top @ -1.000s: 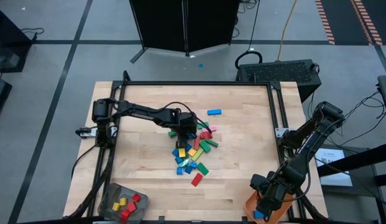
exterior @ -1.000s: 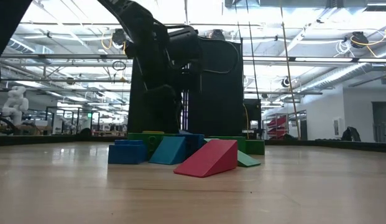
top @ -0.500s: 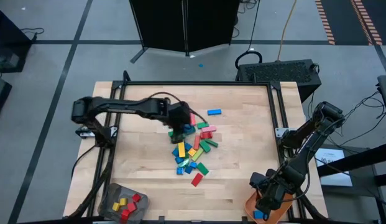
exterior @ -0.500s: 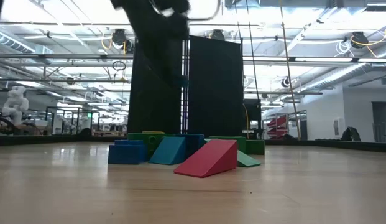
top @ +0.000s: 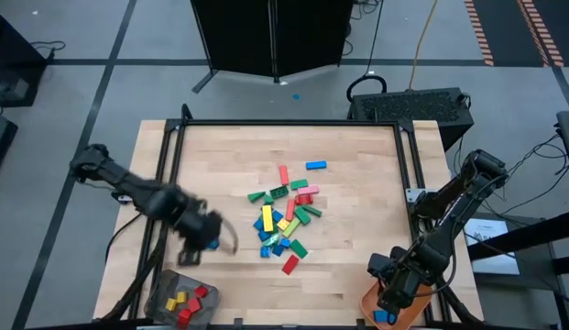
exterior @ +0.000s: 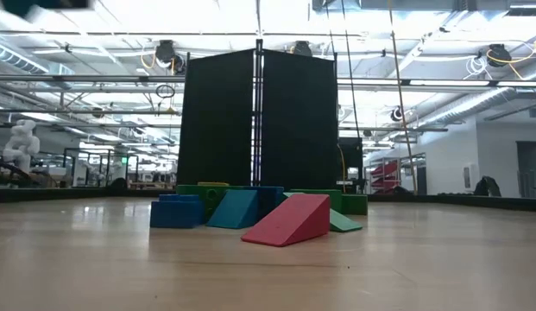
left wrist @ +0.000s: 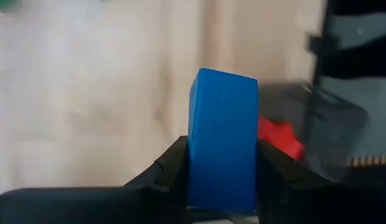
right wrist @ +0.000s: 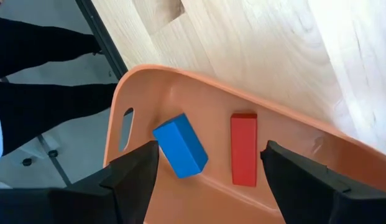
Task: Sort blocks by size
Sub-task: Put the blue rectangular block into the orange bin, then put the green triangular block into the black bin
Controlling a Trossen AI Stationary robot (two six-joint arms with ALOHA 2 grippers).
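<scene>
A blue block (left wrist: 222, 140) is pinched upright by the left gripper (top: 200, 240) near the grey container (top: 180, 299), apparently for dropping among its short blocks. The right gripper (right wrist: 208, 163) is held spread over the orange tray (right wrist: 143, 93), where 2 blocks lie.

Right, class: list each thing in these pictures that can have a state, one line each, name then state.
Left pincer: shut on a small blue plastic block, near the grey container.
Right pincer: open, empty, over the orange plastic tray.
Orange plastic tray: holds one blue block and one red block.
Grey container: holds red and yellow blocks.
</scene>
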